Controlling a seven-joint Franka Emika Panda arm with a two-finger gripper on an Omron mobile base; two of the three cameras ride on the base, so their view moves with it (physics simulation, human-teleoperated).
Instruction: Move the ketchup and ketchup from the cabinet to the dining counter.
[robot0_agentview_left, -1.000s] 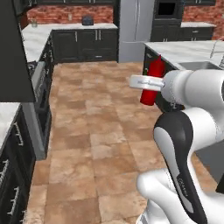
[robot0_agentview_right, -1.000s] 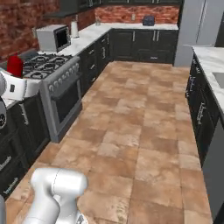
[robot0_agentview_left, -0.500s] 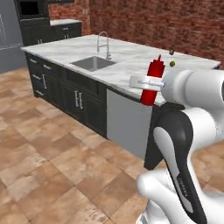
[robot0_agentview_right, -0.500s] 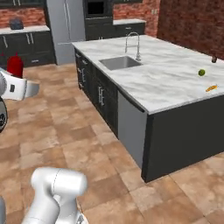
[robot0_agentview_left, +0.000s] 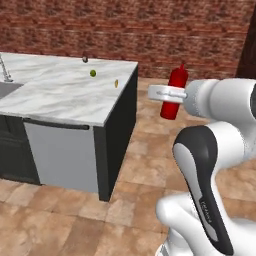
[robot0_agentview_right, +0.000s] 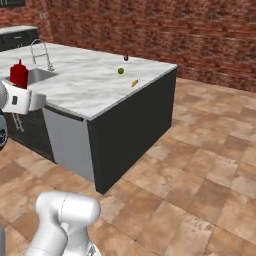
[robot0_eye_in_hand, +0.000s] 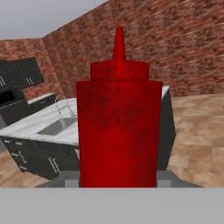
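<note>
Left base view, upper right of centre: white two-finger gripper (robot0_agentview_left: 172, 93) clamped on the plain bright red ketchup bottle with tapered top (robot0_agentview_left: 174, 92), held upright in the air. Large white-grey veined marble island counter (robot0_agentview_left: 60, 95) fills the upper left, well apart from the bottle. Hand view: bottle at frame centre (robot0_eye_in_hand: 118, 131).

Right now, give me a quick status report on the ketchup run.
Gripper shut on red ketchup bottle, upright. Dining counter ahead to the left, three small items near its far corner. Nothing in the way.
</note>
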